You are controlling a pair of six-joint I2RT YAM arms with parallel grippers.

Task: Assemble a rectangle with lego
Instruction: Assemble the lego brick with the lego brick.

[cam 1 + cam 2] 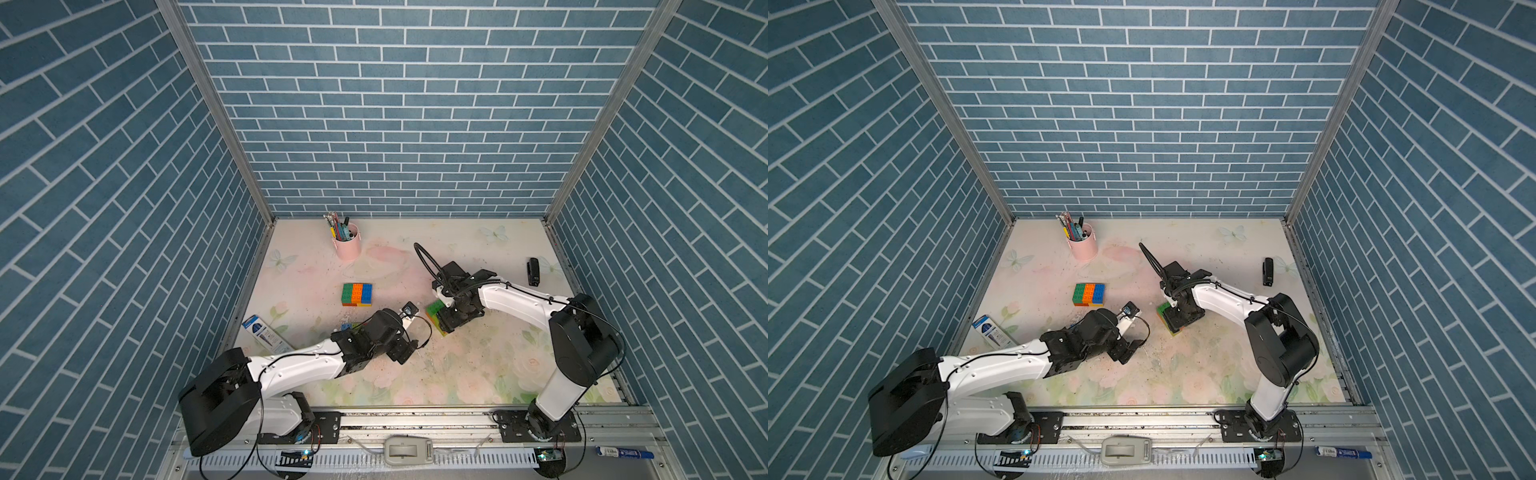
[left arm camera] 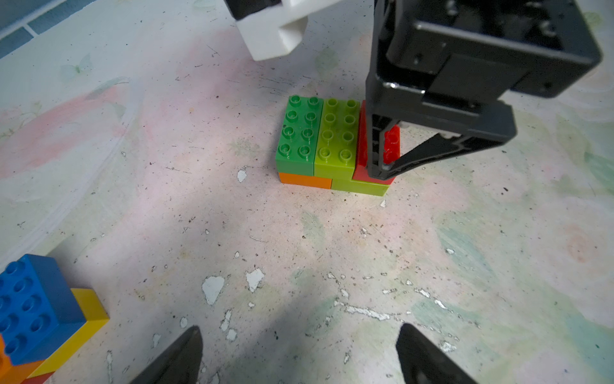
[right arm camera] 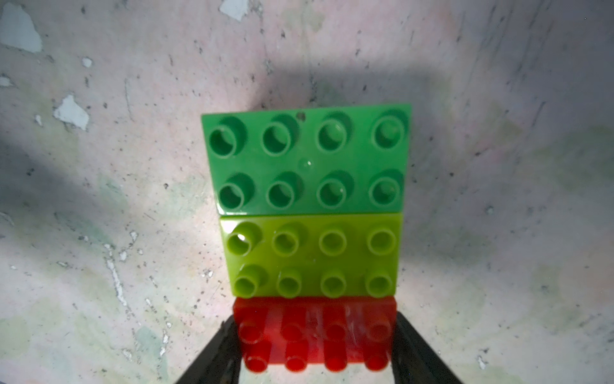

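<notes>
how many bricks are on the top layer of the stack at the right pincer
3, in one row: a dark green brick farthest from the right pincer, a lime brick in the middle, a red brick gripped in that pincer. None seems hidden.

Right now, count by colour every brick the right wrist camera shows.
dark green brick: 1
lime brick: 1
red brick: 1
Total: 3
</notes>
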